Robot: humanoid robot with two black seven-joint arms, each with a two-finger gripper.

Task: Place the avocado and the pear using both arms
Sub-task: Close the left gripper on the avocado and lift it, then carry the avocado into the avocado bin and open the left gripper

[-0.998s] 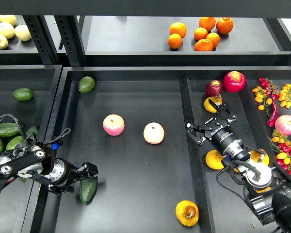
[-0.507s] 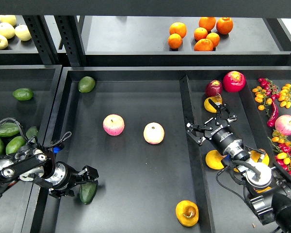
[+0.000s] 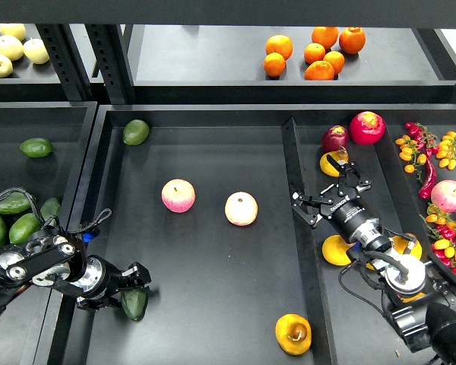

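The dark green avocado (image 3: 134, 305) is at the front left of the middle tray (image 3: 213, 152). My left gripper (image 3: 134, 285) is over its upper end, with fingers on both sides, and looks shut on it. The yellow-orange pear (image 3: 292, 334) with its curled brown stem lies free at the front right of the same tray. My right gripper (image 3: 324, 192) is open and empty over the right tray, well behind the pear and just past the divider.
Two pink-yellow apples (image 3: 178, 195) (image 3: 241, 208) lie mid-tray, and a lighter avocado (image 3: 135, 131) is at its back left corner. The left bin (image 3: 30, 114) holds several avocados. The right tray holds yellow fruit (image 3: 333, 163) and red apples, and the bin past it small tomatoes. Oranges (image 3: 319, 53) sit on the shelf.
My left gripper has drawn a little down and to the left, and the avocado has shifted with it towards the tray's front. The right arm and the pear have not moved.
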